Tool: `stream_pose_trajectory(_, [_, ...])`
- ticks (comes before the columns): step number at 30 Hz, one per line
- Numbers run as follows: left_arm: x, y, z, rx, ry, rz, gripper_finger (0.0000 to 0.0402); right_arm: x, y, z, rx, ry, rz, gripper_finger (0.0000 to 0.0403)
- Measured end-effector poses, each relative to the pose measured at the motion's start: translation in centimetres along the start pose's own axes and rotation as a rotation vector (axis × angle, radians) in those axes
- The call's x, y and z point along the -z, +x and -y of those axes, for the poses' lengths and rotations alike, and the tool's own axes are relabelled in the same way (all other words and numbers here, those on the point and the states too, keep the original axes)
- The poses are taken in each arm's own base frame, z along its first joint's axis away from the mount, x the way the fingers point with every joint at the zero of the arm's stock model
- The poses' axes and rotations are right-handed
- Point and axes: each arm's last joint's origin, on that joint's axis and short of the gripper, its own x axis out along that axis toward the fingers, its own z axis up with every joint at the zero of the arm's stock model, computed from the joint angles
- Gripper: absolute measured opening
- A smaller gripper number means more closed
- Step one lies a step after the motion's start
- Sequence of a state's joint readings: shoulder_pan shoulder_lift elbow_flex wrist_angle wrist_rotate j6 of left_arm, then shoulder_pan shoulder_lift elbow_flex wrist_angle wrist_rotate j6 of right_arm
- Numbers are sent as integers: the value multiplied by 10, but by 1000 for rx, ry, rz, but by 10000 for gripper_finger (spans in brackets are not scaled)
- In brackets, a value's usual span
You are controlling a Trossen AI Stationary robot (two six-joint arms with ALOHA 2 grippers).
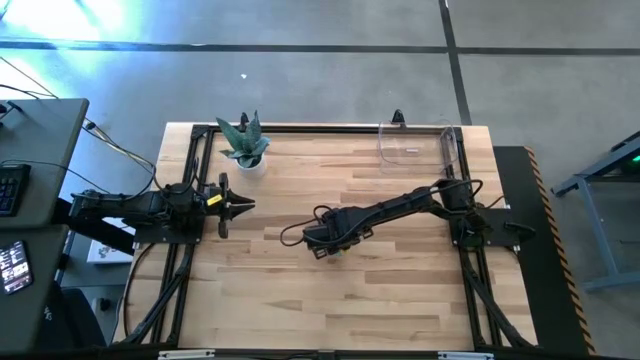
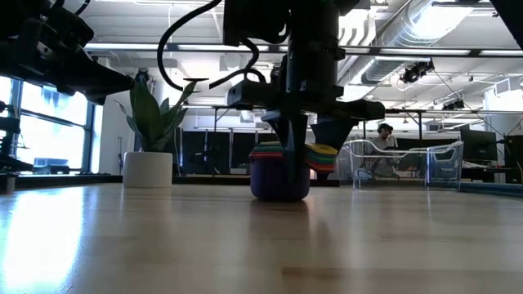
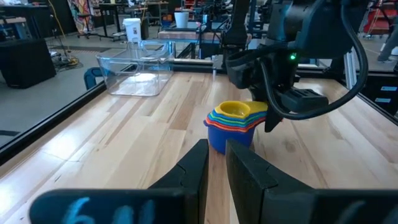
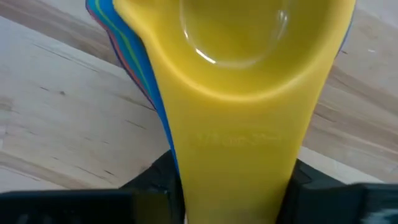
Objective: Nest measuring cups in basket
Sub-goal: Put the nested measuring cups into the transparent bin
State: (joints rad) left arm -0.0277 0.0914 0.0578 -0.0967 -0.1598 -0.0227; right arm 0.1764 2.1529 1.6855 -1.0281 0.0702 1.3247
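Sitting near the middle of the wooden table [image 1: 300,290] is one nested stack of measuring cups [image 3: 233,124], yellow on top, with light blue, green and red rims showing beneath and a purple cup at the base in the low view, so five colours counted. The right gripper [image 1: 332,243] is down at the stack, its two fingers closed on the flat yellow handle [image 4: 236,155]. One clear basket [image 1: 418,146] stands well apart at the far right edge, one potted plant [image 1: 245,148] sits far left, and the left gripper [image 1: 240,206] waits at the left side, fingers nearly together and holding nothing.
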Motion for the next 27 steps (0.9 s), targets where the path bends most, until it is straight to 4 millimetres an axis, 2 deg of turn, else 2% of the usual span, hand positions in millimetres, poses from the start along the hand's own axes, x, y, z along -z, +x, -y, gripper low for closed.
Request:
stream_pose_trajectory(5, [0,0,0,0,0,0,46,0,0,0,-3,10,-2,128])
stream_pose_trajectory(27, [0,0,0,0,0,0,46,1,-1,-3,-22,27,17,126])
